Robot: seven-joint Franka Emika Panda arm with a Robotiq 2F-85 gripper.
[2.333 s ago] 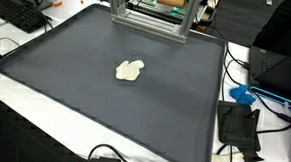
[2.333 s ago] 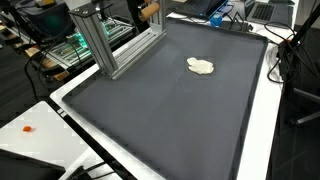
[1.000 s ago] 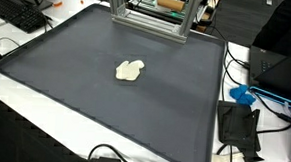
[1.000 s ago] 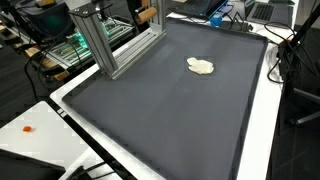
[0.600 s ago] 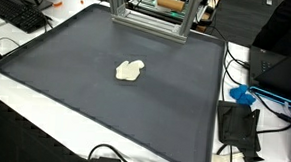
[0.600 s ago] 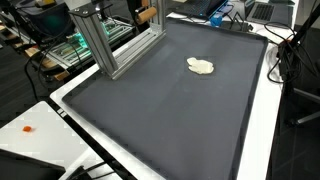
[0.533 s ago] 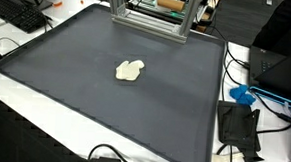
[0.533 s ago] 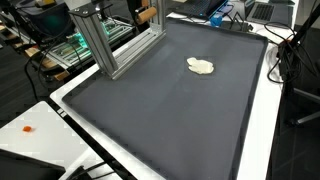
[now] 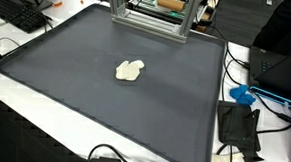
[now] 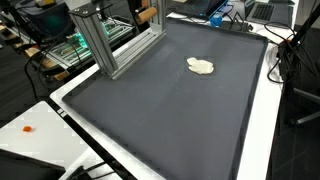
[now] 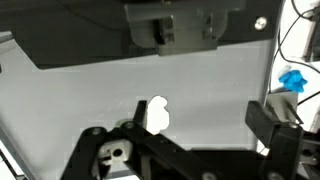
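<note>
pale lump (image 9: 131, 70) sits mid dark mat (image 9: 55, 81) | looks soft, light, probably crumpled cloth (blurry tbh) | gripper (image 11: 180, 142) high above, jaws spread wide | I'd pinch its bulky middle

lump (image 9: 131, 70) on mat (image 9: 75, 92), near middle | frame (image 9: 149, 18) at mat's edge | keyboard (image 9: 19, 14) beyond mat corner

Small cream-white lump (image 9: 131, 70), soft-looking, irregular in outline, with a rounded lobe at one end. Lying flat and alone on the dark grey tabletop (image 9: 65, 82), roughly at its middle in an exterior view. Same lump (image 10: 201, 67) toward the far right of the tabletop in an exterior view. In the wrist view, lump (image 11: 157, 115) seen from above as a pale blob.
</note>
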